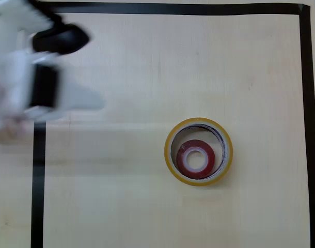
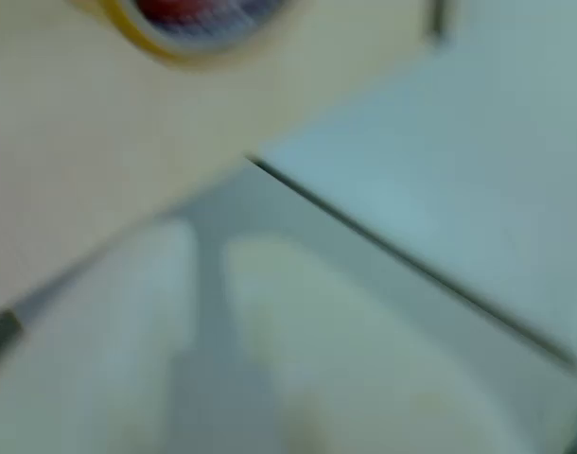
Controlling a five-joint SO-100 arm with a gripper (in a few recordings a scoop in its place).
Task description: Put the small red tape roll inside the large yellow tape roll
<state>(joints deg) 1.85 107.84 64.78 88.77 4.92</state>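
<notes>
In the overhead view the small red tape roll [image 1: 197, 158] lies flat inside the hole of the large yellow tape roll [image 1: 171, 155], right of the table's middle. My gripper [image 1: 94, 70], white with two white fingers, is blurred at the upper left, far from both rolls. Its jaws stand apart with nothing between them. The wrist view is blurred. It shows the yellow roll's rim [image 2: 161, 44] at the top edge with a bit of the red roll [image 2: 184, 9] inside it.
Black tape [image 1: 305, 124] frames the light wooden table along the top, the right and the left [image 1: 38, 196]. In the wrist view the table's edge [image 2: 270, 175] runs diagonally, with pale floor beyond it.
</notes>
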